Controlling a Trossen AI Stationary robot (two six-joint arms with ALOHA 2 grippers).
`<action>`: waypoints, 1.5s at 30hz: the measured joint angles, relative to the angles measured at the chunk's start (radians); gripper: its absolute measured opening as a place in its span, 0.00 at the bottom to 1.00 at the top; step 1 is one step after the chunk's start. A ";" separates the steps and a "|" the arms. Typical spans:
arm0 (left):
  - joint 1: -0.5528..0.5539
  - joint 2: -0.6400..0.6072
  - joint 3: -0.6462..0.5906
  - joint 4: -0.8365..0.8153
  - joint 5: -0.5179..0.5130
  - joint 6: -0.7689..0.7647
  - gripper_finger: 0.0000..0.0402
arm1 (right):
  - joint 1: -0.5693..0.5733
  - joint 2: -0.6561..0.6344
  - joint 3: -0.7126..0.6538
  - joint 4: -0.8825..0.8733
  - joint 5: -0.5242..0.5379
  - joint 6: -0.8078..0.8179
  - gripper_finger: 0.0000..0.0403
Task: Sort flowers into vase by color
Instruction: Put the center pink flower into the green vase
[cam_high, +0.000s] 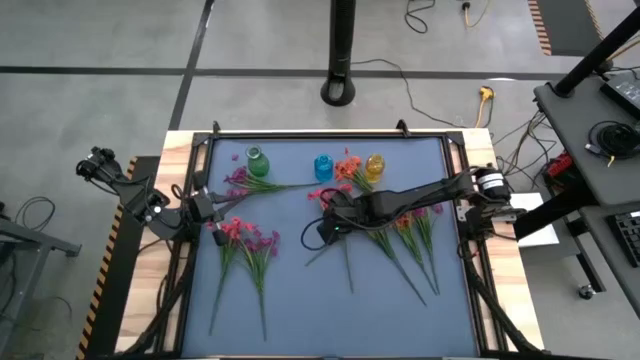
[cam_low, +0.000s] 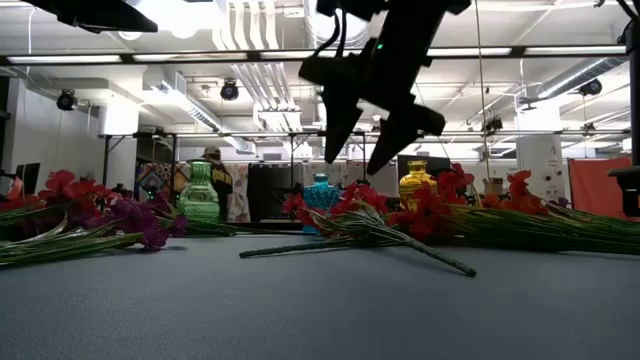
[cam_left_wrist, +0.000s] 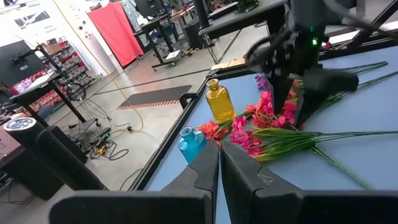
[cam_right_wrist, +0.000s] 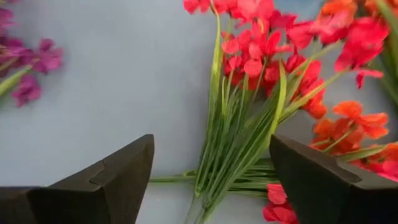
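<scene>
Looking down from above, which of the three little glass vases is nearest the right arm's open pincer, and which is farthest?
From the right pincer:
1. Blue glass vase, just behind it.
2. Yellow glass vase, behind, toward the right.
3. Green glass vase, behind, far toward the left.

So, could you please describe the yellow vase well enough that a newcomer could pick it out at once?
Look along the far edge of the blue-grey table mat, where three small glass vases stand in a row. The yellow vase is the one at the right end, beside the blue vase; only it is amber-yellow, and orange-red blossoms lie against it.
</scene>
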 joint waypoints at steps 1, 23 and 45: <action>0.000 0.000 0.000 0.000 0.000 -0.001 0.00 | 0.000 0.019 0.006 0.000 0.000 0.003 0.79; 0.000 0.018 0.000 -0.001 0.002 -0.042 0.00 | -0.041 0.241 0.135 -0.126 -0.034 0.011 0.72; 0.000 0.095 0.000 0.083 -0.035 -0.093 0.00 | -0.050 0.222 0.152 -0.063 -0.066 -0.107 0.30</action>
